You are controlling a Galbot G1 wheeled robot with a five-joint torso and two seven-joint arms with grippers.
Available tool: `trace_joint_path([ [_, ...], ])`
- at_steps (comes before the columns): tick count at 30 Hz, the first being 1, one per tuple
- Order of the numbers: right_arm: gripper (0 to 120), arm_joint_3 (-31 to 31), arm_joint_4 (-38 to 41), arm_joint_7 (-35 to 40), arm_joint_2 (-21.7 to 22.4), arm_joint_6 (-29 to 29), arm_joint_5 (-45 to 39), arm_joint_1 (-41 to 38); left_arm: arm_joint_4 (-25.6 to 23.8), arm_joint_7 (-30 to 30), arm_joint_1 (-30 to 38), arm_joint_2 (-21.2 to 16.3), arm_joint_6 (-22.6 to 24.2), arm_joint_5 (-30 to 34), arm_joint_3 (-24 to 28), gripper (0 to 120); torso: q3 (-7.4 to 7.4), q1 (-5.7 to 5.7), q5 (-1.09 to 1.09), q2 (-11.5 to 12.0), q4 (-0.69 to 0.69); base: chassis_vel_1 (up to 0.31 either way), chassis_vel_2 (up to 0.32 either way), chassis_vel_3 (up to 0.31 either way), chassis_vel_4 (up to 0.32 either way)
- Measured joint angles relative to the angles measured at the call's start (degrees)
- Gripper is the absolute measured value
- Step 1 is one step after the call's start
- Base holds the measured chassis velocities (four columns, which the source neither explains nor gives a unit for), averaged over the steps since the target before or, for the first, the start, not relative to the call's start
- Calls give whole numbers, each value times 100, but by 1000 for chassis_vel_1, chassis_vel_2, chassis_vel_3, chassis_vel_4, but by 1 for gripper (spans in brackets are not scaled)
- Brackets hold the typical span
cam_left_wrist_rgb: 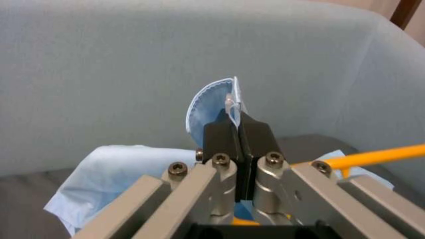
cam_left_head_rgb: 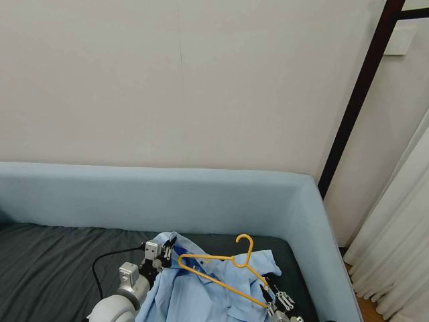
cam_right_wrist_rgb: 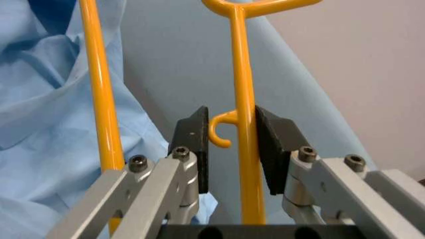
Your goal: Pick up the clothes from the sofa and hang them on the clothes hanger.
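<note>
Both grippers clamped, low over the light-blue fabric sofa (cam_left_head_rgb: 201,201).
At bottom centre of the head view, the left gripper (cam_left_wrist_rgb: 238,130) is pinched tight on a collar edge of the crumpled light-blue shirt (cam_left_head_rgb: 194,295), which lies on the dark grey seat (cam_left_head_rgb: 47,268). At lower right, the right gripper (cam_right_wrist_rgb: 231,134) clenches the yellow plastic hanger (cam_right_wrist_rgb: 244,74), which slants across the shirt.
</note>
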State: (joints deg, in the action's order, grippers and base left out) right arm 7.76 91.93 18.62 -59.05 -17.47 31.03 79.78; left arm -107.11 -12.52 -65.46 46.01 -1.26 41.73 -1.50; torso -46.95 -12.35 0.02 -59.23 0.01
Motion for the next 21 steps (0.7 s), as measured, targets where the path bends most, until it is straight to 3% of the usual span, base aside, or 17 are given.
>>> trace_joint_path([
  [21,22,-570,76,-139,-231,229,-219,-631,-132,-170,264,-9,-30,-235,203,0,-1,-1,-1,0,-1,0,0,0,0],
])
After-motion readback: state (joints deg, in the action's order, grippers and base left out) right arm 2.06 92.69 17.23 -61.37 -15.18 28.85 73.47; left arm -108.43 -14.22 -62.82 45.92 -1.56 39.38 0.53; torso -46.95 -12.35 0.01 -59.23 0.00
